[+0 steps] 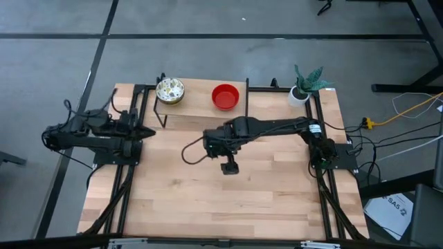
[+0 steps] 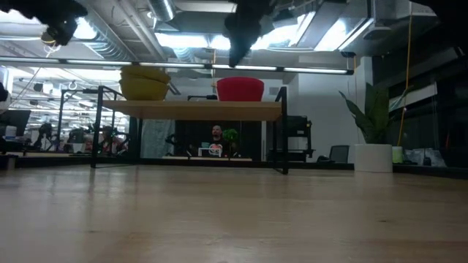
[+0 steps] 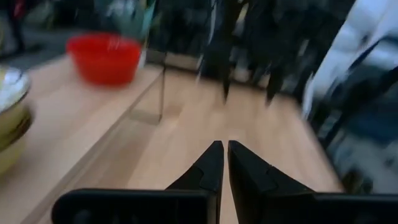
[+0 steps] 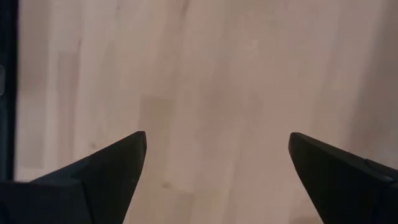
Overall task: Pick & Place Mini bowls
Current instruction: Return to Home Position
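Bowls (image 1: pixel 169 90) stacked on shelf (image 1: pixel 197 105), upper centre: white patterned stack left, red stack (image 1: pixel 225 97) right. Right gripper (image 1: pixel 228 166) below the red, spread wide, empty over table (image 1: pixel 208 207). Left gripper (image 1: pixel 149 131) pressed together, lower left of patterned stack. Calls only for backing away.

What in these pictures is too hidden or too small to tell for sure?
- Number of stacked red bowls: the high view shows only the top one; in the low view their outlines merge.
- Number of patterned bowls: same; the left wrist view cuts them off at its edge.
- Person beyond the shelf: low view, too small.
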Robot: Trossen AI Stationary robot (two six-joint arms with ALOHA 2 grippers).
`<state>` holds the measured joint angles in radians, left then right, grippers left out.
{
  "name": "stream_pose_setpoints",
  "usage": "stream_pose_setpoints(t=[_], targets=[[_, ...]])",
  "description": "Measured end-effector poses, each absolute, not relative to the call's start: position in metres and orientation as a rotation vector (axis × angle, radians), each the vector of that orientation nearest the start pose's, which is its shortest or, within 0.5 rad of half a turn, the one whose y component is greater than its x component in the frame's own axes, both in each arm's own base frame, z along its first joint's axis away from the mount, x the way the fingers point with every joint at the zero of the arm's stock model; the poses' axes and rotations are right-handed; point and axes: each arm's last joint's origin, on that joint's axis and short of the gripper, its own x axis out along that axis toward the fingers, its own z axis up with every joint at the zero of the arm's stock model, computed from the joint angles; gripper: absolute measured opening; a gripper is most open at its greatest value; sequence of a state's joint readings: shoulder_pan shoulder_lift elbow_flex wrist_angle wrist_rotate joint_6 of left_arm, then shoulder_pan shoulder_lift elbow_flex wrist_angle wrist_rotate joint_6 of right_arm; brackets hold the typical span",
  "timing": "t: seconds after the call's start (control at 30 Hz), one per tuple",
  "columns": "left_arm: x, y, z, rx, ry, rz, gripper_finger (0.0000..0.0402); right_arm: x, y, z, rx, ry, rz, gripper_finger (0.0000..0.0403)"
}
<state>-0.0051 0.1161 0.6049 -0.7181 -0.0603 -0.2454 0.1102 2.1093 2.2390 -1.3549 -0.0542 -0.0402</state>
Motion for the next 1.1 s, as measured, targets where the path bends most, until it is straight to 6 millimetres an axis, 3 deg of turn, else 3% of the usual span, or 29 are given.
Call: stream_pose_setpoints(t=[0.2, 0.33, 0.6, 0.8, 1.1], targets=[[0.069, -0.001, 0.24, -0.279, 0.034, -0.02, 0.0022, 0.393, 0.05, 0.32, -0.013, 1.172, 0.194, 0.0389], [0.086, -0.001, 0.211, -0.304, -0.02, -0.028, 0.0022, 0.356, 0.045, 0.309, 0.055, 1.055, 0.104, 0.0389], [0.099, 0.001, 0.176, -0.321, -0.096, 0.028, 0.002, 0.279, 0.034, 0.281, 0.176, 0.761, 0.018, 0.0389], [0.099, 0.001, 0.174, -0.296, -0.086, 0.045, 0.0019, 0.228, 0.026, 0.252, 0.209, 0.656, 0.02, 0.0389], [0.098, 0.004, 0.174, -0.265, -0.104, 0.144, 0.002, 0.171, 0.012, 0.212, 0.266, 0.414, 0.002, 0.0389]])
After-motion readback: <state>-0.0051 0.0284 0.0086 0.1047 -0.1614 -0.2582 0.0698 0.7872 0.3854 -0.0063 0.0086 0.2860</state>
